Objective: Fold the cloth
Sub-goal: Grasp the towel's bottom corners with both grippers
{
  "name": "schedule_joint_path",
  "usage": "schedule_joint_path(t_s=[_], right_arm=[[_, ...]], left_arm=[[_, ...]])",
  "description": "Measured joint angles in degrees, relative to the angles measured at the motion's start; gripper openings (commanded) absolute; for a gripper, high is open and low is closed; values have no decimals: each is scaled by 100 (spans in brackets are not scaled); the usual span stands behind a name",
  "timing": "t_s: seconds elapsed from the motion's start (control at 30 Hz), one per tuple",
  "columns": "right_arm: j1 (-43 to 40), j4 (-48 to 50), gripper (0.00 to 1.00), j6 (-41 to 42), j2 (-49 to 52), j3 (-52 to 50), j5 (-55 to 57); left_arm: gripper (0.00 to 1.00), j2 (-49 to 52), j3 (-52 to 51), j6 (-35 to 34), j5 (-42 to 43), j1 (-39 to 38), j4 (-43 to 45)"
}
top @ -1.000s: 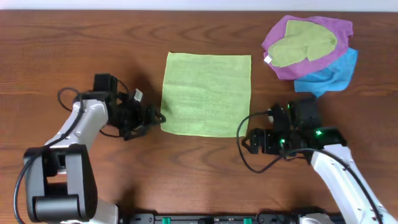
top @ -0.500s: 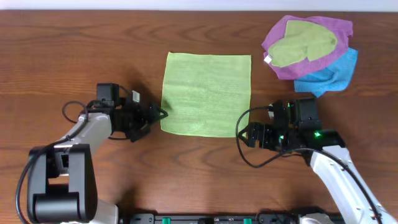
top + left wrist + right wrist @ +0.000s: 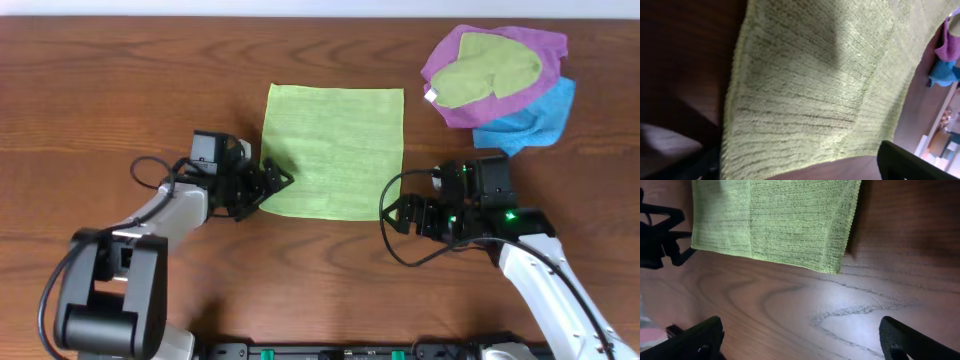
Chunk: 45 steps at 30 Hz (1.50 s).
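Overhead looks down at a slant; both wrist views close, low, sharing cloth.

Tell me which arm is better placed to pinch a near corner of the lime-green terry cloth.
Left, probably. The left gripper is open over the near-left corner of the lime-green terry cloth; the right gripper, also open, hangs short of the near-right corner, above bare wooden table.

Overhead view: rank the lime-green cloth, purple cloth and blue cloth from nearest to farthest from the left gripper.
1. lime-green cloth, table centre, right at the left gripper.
2. purple cloth, far right.
3. blue cloth, under it, farther right.
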Motion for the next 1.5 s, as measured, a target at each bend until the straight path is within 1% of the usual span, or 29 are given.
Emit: schedule_joint_path(t_s=[0.07, 0.17, 0.2, 0.23, 0.27, 0.37, 0.4, 0.7, 0.93, 1.23, 1.3, 1.4, 1.5], right_arm=[[0, -2, 99, 13, 0, 0, -26], [0, -4, 99, 15, 0, 0, -46], [0, -4, 99, 15, 0, 0, -55], [0, 0, 99, 15, 0, -4, -52], [0, 11, 99, 17, 0, -13, -50], [0, 127, 99, 17, 2, -83, -35], [0, 210, 99, 20, 4, -136, -26], [0, 911, 99, 122, 308, -468, 31], [0, 1661, 99, 315, 988, -721, 55], [11, 2865, 94, 702, 1631, -669, -199], [57, 3095, 91, 809, 1779, -621, -267], [192, 3314, 81, 946, 1952, -577, -319], [358, 3436, 68, 1038, 2079, -560, -302]], left_arm=[[83, 94, 15, -70, 22, -24, 125], [61, 260, 50, -173, 94, -37, 323], [55, 328, 59, -192, 116, -39, 385], [52, 382, 66, -212, 136, -39, 439], [40, 448, 66, -188, 153, -39, 498], [18, 551, 44, -227, 131, -48, 560], [6, 586, 33, -197, 120, -48, 566], [6, 634, 0, -203, 94, -44, 573], [6, 662, -2, -153, 315, 48, 472], [6, 686, -2, -37, 605, 79, 160], [6, 686, -2, -31, 636, 79, 125], [6, 686, -4, -26, 662, 79, 96], [6, 686, -4, -9, 693, 79, 94]])
